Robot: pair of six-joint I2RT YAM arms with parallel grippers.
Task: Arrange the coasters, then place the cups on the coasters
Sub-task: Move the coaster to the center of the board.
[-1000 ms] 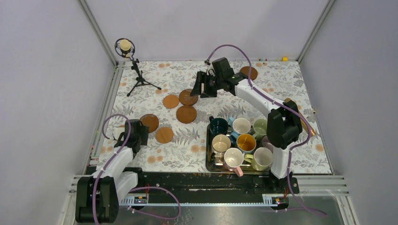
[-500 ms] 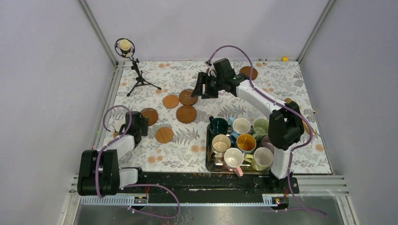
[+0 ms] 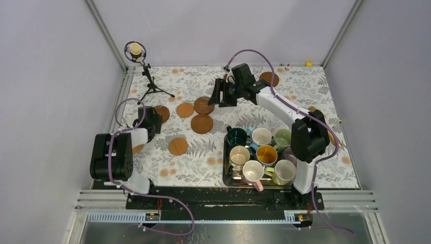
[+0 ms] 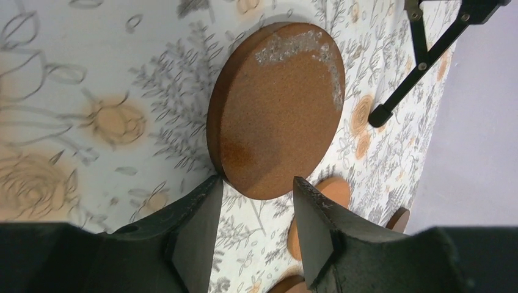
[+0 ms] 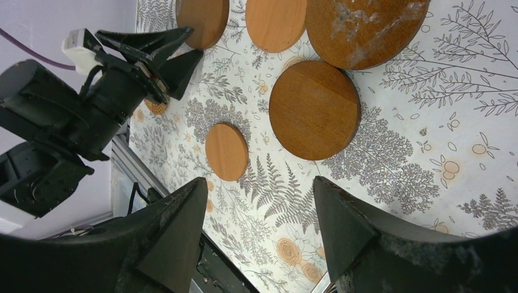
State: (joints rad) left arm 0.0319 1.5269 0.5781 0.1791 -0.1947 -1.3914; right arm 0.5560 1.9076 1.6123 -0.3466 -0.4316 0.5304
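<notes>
Nearest the arm bases, on the right of the floral worktop [image 3: 198, 163], a steel tray [image 3: 224, 170] holds all the cups [image 3: 261, 136] packed close together, none of them on a coaster. Just left of the tray a single light-brown coaster [image 3: 178, 146] lies alone on the cloth. Farther out on the left side, the left tool [image 3: 154, 118] sits low over the worktop with its fingers [image 4: 195, 226] apart. Their tips are at the near rim of a dark coaster [image 4: 278, 110] that lies flat, and whether they touch it cannot be told. Beyond, near the middle, three more coasters [image 3: 202, 123] lie close together. The right tool [image 3: 217, 94] hangs above them, its fingers [image 5: 177, 238] spread wide with nothing between them. Near the back edge on the right lies another coaster [image 3: 269, 79], well apart from the group. At the far-left corner stands a microphone [image 3: 135, 50] on a small black tripod [image 3: 151, 87].
</notes>
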